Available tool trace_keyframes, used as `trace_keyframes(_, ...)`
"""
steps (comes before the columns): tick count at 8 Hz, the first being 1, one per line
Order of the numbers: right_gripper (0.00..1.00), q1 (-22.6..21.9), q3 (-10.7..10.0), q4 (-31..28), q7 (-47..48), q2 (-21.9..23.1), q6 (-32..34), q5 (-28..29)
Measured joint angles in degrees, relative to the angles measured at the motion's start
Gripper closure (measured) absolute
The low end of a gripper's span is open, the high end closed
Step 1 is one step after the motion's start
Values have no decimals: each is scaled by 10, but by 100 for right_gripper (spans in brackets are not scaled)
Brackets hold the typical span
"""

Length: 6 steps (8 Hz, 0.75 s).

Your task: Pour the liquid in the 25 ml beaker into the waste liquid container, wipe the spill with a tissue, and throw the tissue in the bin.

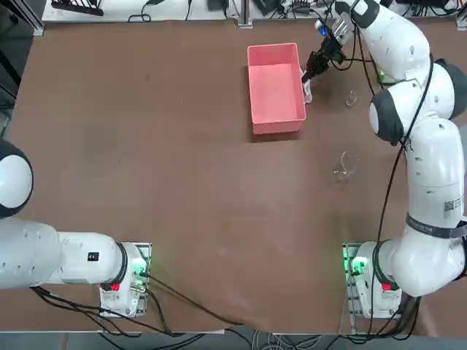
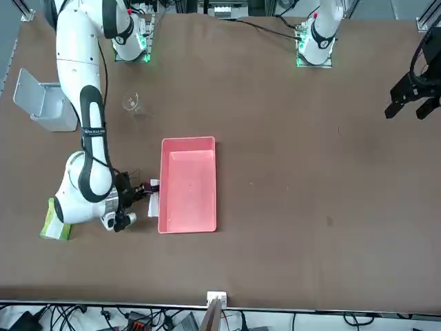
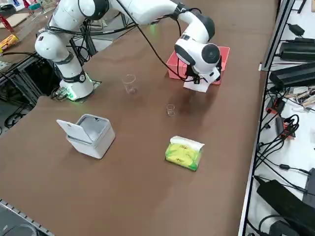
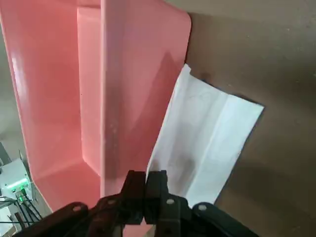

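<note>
Hand (image 4: 145, 183) pinching tissue (image 4: 207, 140) (apparently)

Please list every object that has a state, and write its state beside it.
right gripper: fingers shut on the tissue
tissue: unfolded, on the table beside the pink tray
pink tray: upright, looks empty
25 ml beaker: upright
larger beaker: upright
bin: lid open
tissue pack: sheet sticking out

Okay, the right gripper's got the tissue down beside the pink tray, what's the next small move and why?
Probably drag the tissue across the tabletop by the waste liquid container. The right gripper is shut on one edge, and the sheet hangs spread against the tray's outer wall, so wiping seems underway before any carry to the bin.
</note>
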<state>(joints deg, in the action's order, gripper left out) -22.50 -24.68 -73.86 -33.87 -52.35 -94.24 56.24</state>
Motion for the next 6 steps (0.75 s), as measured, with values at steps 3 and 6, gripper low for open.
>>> trace_keyframes(3,97,0,0,0,-10,-9,0,1)
trace_keyframes(6,97,2,0,0,-22,-17,0,10)
